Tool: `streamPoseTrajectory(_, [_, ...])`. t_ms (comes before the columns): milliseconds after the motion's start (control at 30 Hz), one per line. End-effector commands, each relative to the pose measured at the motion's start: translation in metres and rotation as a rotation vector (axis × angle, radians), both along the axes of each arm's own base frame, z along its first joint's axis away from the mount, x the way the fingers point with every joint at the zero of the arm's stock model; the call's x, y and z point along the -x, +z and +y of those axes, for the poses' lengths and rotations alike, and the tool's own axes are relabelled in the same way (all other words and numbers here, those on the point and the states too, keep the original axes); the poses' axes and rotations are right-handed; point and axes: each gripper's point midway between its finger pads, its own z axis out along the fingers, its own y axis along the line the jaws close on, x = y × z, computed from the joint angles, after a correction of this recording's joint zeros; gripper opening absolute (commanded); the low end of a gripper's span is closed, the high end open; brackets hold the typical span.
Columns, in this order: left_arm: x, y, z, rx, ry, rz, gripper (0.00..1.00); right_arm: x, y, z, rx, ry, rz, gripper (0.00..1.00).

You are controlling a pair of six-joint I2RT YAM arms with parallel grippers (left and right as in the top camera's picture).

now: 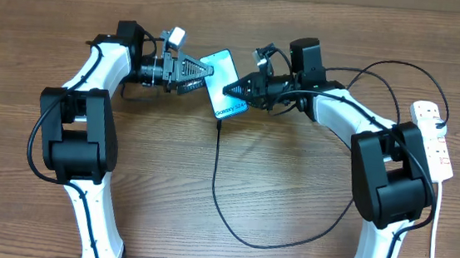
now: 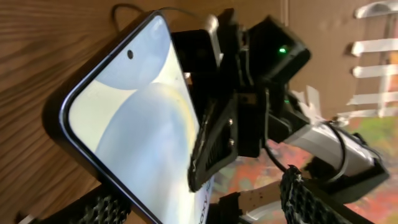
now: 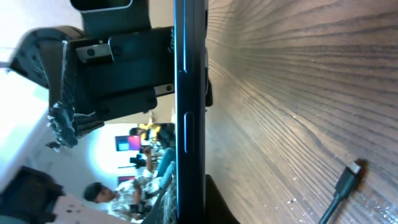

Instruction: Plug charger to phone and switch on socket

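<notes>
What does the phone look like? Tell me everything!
The phone is a slim rectangle with a dark rim and side buttons. Its screen is lit pale blue, with a tiny camera dot near one end and dark writing near the other. It is angled between the left gripper and the right gripper, which pinches its edge, one finger across the screen. The charger tip lies nearby, unplugged.

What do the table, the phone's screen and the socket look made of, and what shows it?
The table: wood or wood-look laminate, matt; brown grain lines. The phone: screen probably glass, glossy; smooth, evenly lit face with rounded corners. The socket: likely moulded plastic, white, smooth; too small to be sure.
</notes>
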Motion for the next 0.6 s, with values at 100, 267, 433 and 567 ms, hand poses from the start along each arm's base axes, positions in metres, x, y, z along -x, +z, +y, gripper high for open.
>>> streamPoseTrajectory(100, [-0.003, 0.015, -0.004, 0.107, -0.011, 0.043, 0.71, -0.002, 0.043, -0.001, -0.072, 0.013, -0.014, 0.04])
streamPoseTrajectory(267, [-0.006, 0.015, -0.004, 0.109, -0.007, 0.144, 0.68, -0.008, 0.058, 0.005, -0.110, 0.001, -0.031, 0.04])
streamPoseTrajectory(433, [-0.008, 0.015, -0.004, 0.110, -0.002, 0.263, 0.68, -0.009, 0.057, 0.016, -0.097, -0.022, -0.031, 0.04])
streamPoseTrajectory(567, [-0.008, 0.015, -0.004, 0.110, -0.002, 0.277, 0.67, -0.010, 0.053, 0.025, -0.074, -0.058, 0.009, 0.04])
